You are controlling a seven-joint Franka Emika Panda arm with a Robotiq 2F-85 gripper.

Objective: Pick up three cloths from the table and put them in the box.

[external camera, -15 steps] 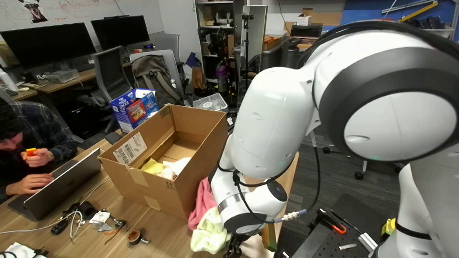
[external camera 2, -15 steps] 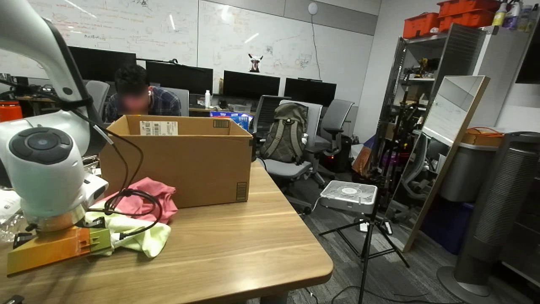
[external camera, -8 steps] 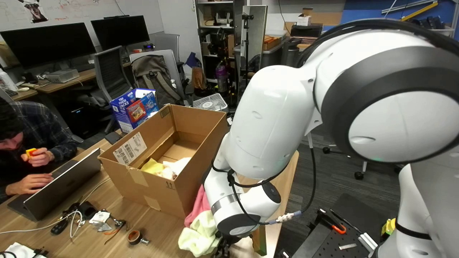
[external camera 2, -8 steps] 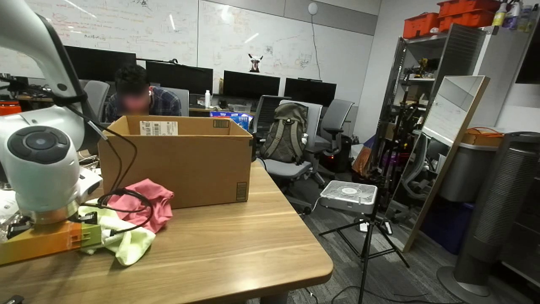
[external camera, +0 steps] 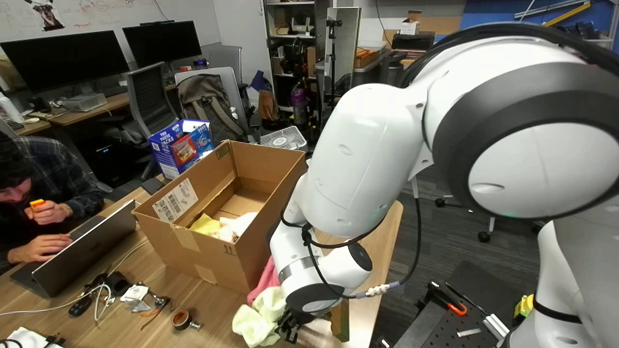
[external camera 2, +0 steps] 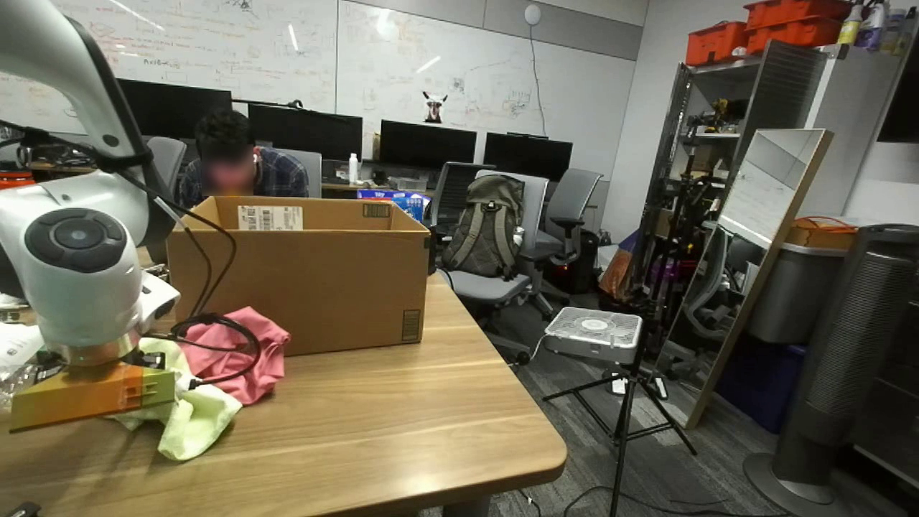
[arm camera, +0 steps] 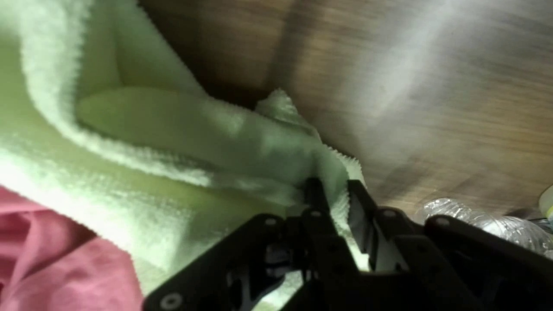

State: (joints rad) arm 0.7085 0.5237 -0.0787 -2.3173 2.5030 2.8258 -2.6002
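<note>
Two cloths (external camera: pixel 205 224) in one box (external camera: pixel 217 263), one green cloth (arm camera: pixel 164 181) between pincer (arm camera: pixel 333 185) fingers (arm camera: pixel 360 199)

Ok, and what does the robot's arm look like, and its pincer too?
The arm is glossy white, with rounded segments, dark grey bands and a silvery ring. It carries black cables, a bluish-and-white connector, a dark round button pad and an orange and green block. The pincer is black, with slim fingers and pale round pins.

Office with monitors (external camera 2: pixel 428 154), whiteboard (external camera 2: pixel 402 79), chairs (external camera: pixel 152 99)
</note>
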